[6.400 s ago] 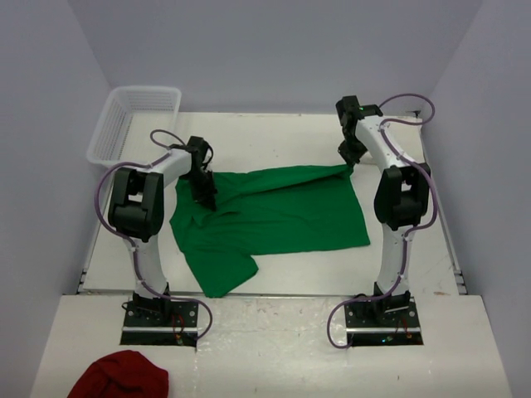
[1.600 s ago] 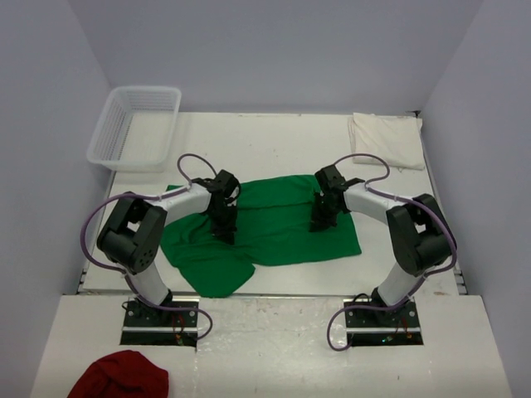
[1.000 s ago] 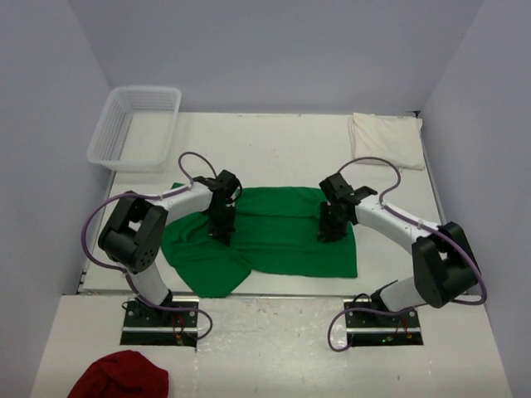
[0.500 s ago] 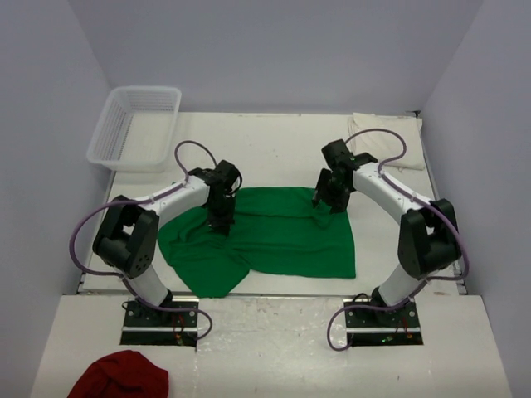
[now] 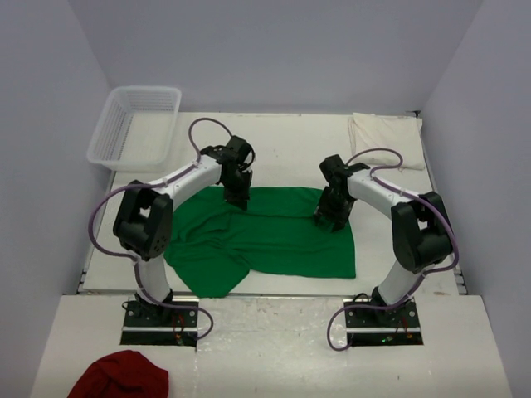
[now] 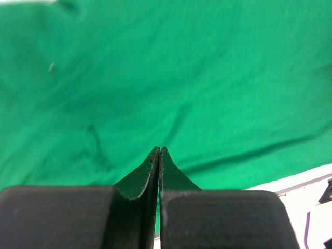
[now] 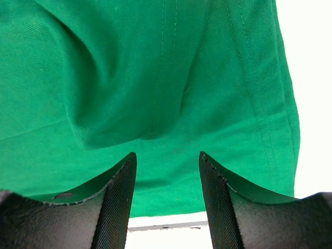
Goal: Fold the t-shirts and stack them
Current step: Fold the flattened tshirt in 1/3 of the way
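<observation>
Top view: green t-shirt [image 5: 274, 240] lies spread across the middle of the table [image 5: 282, 145], its right part flat and squared, its lower-left part bunched and rumpled. Left gripper [image 5: 238, 197] is above the shirt's upper middle and right gripper [image 5: 329, 218] over its upper-right area. With one near the middle and one toward the right end, there is no two-armed fold under way yet. Cream-white t-shirt [image 5: 386, 130] lies folded in the upper right, well apart from the green one, and is probably the stack's base. Basket [image 5: 137, 124] is at upper left and dark red cloth [image 5: 120, 377] at bottom left. Neither stands in the way.

Left wrist view: the fingers are pressed flat together with no gap, above wrinkled green fabric. Cannot tell whether any cloth is pinched.

Right wrist view: the jaws stand partly apart with nothing between them, so there is no hold on the cloth. The green hem runs below, with bare table at the right edge. The rumpled lower-left part is judged the main hindrance to a clean fold.
</observation>
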`<action>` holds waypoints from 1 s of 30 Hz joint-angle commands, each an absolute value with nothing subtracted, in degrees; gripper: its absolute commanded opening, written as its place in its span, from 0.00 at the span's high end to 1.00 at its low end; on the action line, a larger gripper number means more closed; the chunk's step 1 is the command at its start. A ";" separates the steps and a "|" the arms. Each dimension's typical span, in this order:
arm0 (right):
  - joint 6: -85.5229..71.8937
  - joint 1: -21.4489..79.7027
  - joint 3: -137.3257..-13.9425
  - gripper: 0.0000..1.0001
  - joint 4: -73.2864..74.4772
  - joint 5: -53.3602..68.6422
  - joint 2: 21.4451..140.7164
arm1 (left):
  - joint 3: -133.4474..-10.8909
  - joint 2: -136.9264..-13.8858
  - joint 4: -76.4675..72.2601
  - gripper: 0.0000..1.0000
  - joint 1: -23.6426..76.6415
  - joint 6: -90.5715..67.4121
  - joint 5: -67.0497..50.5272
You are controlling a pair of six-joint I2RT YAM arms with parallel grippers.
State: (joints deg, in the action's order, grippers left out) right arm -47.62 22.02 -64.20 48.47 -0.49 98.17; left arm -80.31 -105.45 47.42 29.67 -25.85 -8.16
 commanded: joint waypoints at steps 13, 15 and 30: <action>-49.04 19.16 -68.99 0.49 48.08 -1.67 103.35 | -92.46 -118.91 45.53 1.00 28.22 -21.62 -12.65; -48.96 19.16 -69.52 0.51 47.90 -1.50 104.15 | -93.24 -120.14 45.35 1.00 27.95 -21.62 -12.83; -49.48 19.16 -71.63 0.87 48.34 -1.49 106.87 | -94.75 -126.47 46.85 1.00 26.37 -23.11 -10.55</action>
State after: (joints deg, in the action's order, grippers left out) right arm -48.60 19.38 -69.91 48.21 -0.54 106.69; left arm -95.02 -124.81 47.27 26.63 -23.35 -11.75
